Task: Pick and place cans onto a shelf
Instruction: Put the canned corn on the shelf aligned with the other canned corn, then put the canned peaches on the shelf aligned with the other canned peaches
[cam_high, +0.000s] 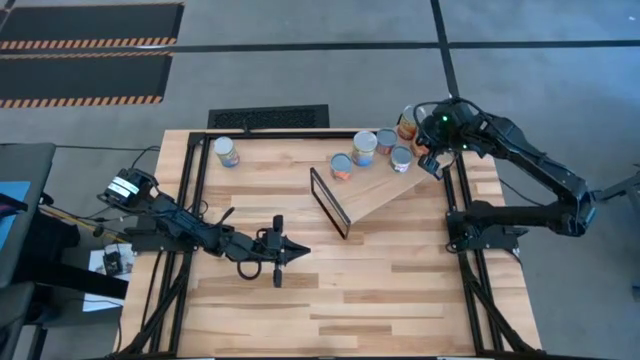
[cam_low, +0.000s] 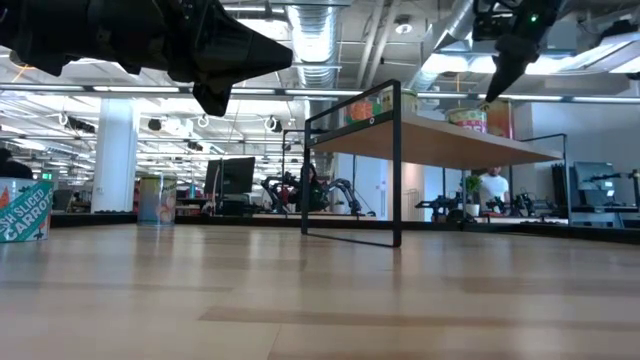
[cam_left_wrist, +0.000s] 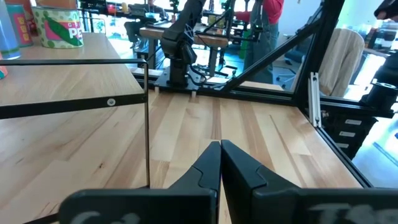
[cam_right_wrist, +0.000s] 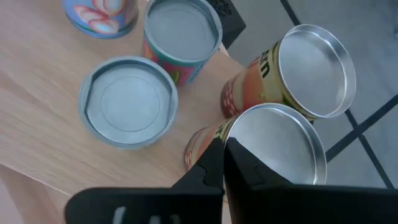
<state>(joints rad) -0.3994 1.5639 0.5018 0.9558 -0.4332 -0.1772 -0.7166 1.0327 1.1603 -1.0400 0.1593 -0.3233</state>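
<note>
The light-wood shelf (cam_high: 375, 190) stands tilted on the table, its black frame (cam_high: 329, 201) at the near-left end. Several cans stand on its far end: a blue-labelled one (cam_high: 364, 148), a teal-and-red one (cam_high: 386, 140), a grey-topped one (cam_high: 401, 158), another (cam_high: 342, 166), and two orange-labelled, silvery-topped ones (cam_right_wrist: 317, 59) (cam_right_wrist: 273, 146) at the far right corner. One can (cam_high: 227, 151) stands on the table at the far left. My right gripper (cam_right_wrist: 222, 148) is shut, pointing down just above the orange cans (cam_low: 470, 118). My left gripper (cam_high: 300, 252) is shut and empty above the table's middle. My right gripper's shut fingertips (cam_right_wrist: 214, 155) stand at the rim of the nearer silvery-topped can (cam_right_wrist: 239, 134), coming from above. I cannot tell whether they touch it.
A black frame rail (cam_high: 455, 190) runs along the table's right edge close to the shelf's end. A carrot-labelled can (cam_low: 22, 208) shows at the left in the low view. Bare slatted table top (cam_high: 380, 290) lies near of the shelf.
</note>
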